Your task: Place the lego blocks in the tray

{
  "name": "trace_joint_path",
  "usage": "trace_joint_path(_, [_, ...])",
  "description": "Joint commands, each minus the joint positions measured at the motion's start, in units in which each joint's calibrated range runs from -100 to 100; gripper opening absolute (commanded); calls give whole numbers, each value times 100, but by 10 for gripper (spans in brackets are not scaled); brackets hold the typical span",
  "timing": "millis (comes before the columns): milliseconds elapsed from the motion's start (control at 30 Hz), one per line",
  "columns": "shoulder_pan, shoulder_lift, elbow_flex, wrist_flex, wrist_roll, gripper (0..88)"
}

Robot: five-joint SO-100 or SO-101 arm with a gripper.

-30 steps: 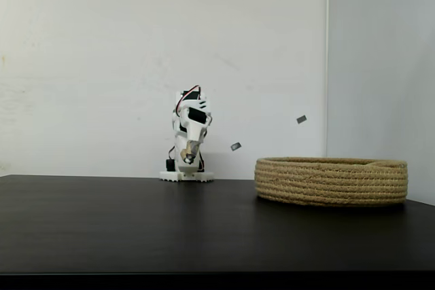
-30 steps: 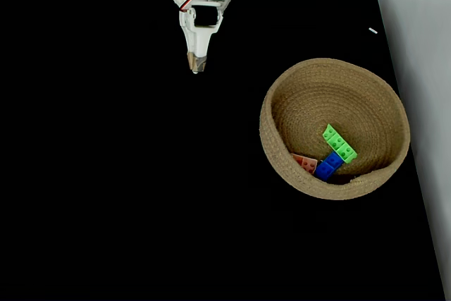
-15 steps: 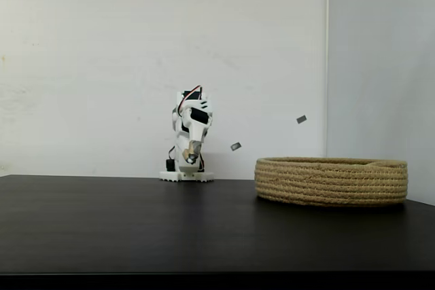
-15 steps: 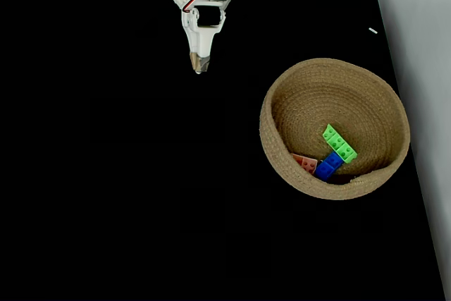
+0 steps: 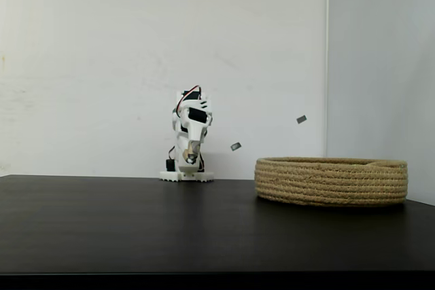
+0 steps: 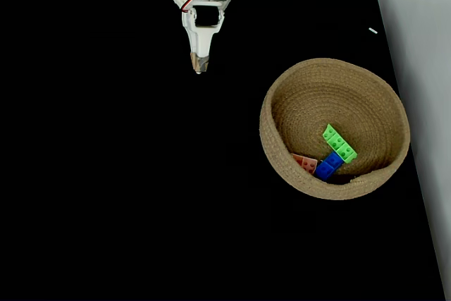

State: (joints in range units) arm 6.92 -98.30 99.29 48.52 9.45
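Note:
The round tan rope tray (image 6: 310, 82) sits at the right of the black table, and from the side it shows as a low coiled wall (image 5: 331, 181). Inside it lie three lego blocks: a green one (image 6: 340, 143), a blue one (image 6: 328, 166) and a pale pink one (image 6: 305, 162), touching each other near the tray's lower wall. My gripper (image 6: 198, 67) hangs folded near the arm's base at the top of the table, shut and holding nothing, far left of the tray. In the side-on fixed view the gripper (image 5: 192, 157) points down above the table.
The white arm base (image 5: 186, 175) stands at the table's back edge against a white wall. Two small grey marks (image 5: 235, 146) are stuck on the wall. The black tabletop (image 6: 127, 188) is bare left of the tray.
The folded arm shifted very slightly near its base; the blocks and tray have not moved.

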Motion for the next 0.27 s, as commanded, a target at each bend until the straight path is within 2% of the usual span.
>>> trace_joint_path(0, [165, -41, 71, -158, -83, 1])
trace_joint_path(233, [206, -41, 71, -175, -68, 1])
